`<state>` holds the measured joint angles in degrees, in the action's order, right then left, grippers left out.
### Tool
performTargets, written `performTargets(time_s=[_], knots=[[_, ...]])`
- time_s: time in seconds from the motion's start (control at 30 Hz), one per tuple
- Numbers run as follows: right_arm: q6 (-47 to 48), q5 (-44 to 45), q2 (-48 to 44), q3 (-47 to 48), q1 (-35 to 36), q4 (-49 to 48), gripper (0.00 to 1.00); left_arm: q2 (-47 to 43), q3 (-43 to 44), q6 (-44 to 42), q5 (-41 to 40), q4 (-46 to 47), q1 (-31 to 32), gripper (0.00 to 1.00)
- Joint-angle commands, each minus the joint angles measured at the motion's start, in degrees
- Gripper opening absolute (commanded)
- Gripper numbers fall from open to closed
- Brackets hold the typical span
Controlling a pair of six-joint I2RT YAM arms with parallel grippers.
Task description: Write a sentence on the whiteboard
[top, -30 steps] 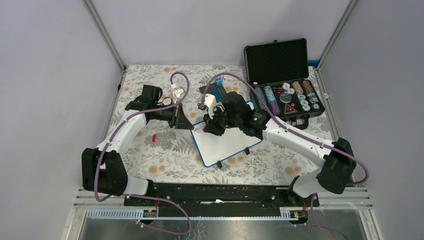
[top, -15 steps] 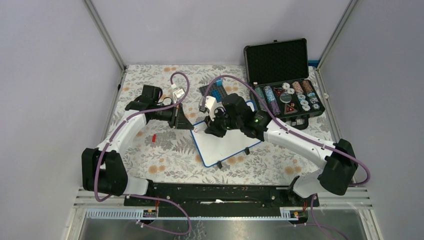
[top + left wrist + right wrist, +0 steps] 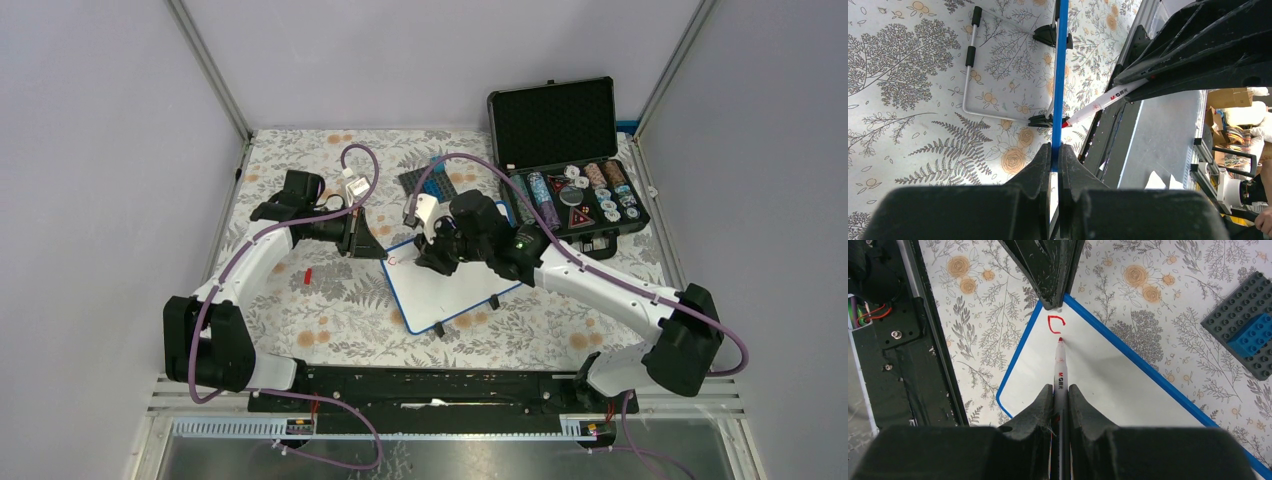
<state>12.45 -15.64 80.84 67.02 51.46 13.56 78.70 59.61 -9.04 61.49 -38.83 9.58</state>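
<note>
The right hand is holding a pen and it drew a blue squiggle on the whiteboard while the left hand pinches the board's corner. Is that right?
Not quite: the squiggle is red, not blue, as the right wrist view shows. The rest holds: the right hand grips the pen above the whiteboard, and the left hand pinches its corner.

A fixed camera above and behind both arms [image 3: 600, 285] looks down over the whole table [image 3: 320, 300]. Each wrist camera looks closely past its own jaws; both show the whiteboard [image 3: 1098, 370] and red marker [image 3: 1060, 371].
</note>
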Motion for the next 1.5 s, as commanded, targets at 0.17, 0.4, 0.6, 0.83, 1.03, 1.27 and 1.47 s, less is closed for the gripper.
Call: performTargets(time_s=[0.17,0.4,0.6,0.83,1.03,1.27,1.47], knots=[[1.66,-1.11,-1.23,-1.41,0.57,1.14,0.00,-1.46,-0.11,-0.37,0.12,0.24,0.20,0.00],[1.66,-2.95,0.62,0.34,1.62,1.69,0.00,-1.25,-0.10,-0.53,0.20,0.25,0.24,0.00],[1.62,-3.34,2.57,2.40,2.94,1.70,0.00,-1.57,-0.20,-0.54,0.09,0.24,0.20,0.00],[0.85,-5.15,0.94,4.09,2.90,2.63,0.00,-1.77,-0.42,-0.59,-0.06,0.24,0.19,0.00],[0.36,-4.58,-1.67,3.35,0.59,2.91,0.00,-1.70,-0.22,-0.54,0.25,0.27,0.24,0.00],[-0.25,-3.78,-2.04,2.67,-2.98,2.58,0.00,-1.82,-0.29,-0.67,0.45,0.25,0.26,0.00],[-0.30,-4.93,-1.50,2.30,-3.04,2.11,0.00,-1.87,-0.39,-0.72,0.39,0.24,0.26,0.00]])
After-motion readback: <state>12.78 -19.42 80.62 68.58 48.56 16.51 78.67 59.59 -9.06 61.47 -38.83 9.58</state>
